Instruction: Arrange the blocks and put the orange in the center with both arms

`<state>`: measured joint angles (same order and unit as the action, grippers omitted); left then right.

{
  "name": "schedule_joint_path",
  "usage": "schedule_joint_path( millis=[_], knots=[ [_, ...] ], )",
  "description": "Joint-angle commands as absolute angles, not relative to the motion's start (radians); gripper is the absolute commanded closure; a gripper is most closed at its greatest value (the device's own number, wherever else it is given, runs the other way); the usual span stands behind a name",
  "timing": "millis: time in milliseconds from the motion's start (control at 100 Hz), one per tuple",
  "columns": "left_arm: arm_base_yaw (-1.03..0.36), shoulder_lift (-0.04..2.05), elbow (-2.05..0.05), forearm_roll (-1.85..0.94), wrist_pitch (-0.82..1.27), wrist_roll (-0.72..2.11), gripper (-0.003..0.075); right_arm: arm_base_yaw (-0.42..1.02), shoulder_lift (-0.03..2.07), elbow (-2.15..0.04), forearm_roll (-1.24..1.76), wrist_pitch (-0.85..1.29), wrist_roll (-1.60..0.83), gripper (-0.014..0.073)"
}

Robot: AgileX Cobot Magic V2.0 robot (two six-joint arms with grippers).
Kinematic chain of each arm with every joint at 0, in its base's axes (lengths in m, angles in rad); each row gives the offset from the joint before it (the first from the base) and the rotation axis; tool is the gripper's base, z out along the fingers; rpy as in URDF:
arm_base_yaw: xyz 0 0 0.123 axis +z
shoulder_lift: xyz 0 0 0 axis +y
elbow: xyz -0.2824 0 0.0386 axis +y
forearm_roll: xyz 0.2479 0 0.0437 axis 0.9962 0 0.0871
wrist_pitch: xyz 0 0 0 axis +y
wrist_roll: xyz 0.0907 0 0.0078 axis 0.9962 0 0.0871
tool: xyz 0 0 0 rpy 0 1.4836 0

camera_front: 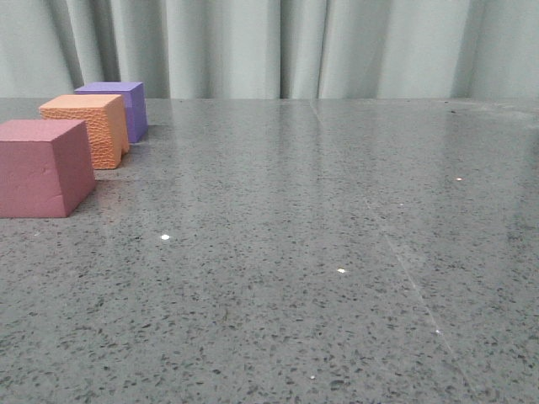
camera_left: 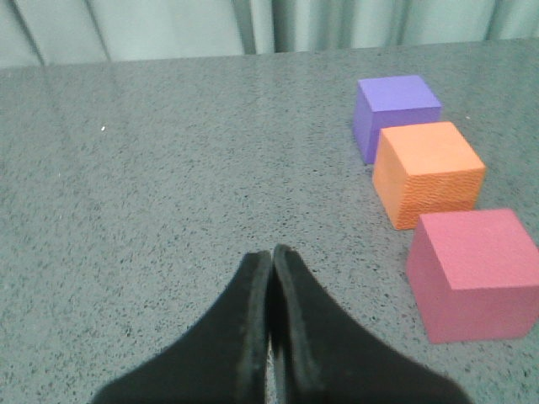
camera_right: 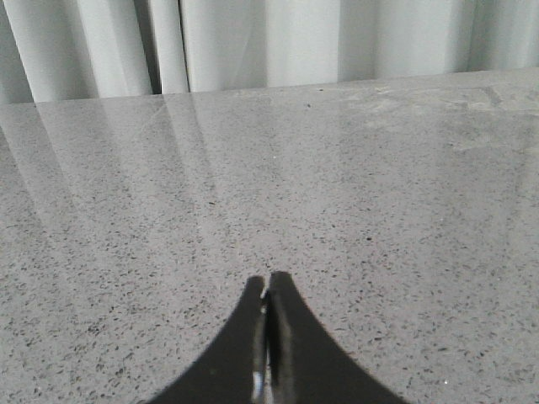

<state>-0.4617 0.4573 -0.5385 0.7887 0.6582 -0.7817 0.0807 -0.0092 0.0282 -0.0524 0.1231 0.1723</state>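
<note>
both my grippers, left (camera_left: pixel 271 257) and right (camera_right: pixel 268 282), pinched empty; orange block (camera_front: pixel 88 128) sits mid-row by the table's left edge, done i think

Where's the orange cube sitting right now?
In the front view, the textured orange foam cube sits at the table's far left, middle of a row: the purple foam cube behind it, the pink-red foam cube in front.

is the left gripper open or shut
Shut and empty: the left gripper shows both fingers pressed together, nothing between them, apart from the blocks.
</note>
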Motion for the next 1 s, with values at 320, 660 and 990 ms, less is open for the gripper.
schedule_joint_path(
  millis=[320, 660, 990],
  knots=[
    [-0.253, 0.244, -0.393, 0.438, 0.311, -0.332, 0.0739, 0.075, -0.020, 0.014, -0.049, 0.037, 0.161, 0.0657],
    [-0.130, 0.124, -0.156, 0.116, -0.046, -0.075, 0.0739, 0.075, -0.020, 0.014, -0.049, 0.037, 0.161, 0.0657],
    [-0.131, 0.025, -0.008, 0.116, -0.048, -0.079, 0.0739, 0.075, -0.020, 0.014, -0.049, 0.037, 0.161, 0.0657]
  ],
)
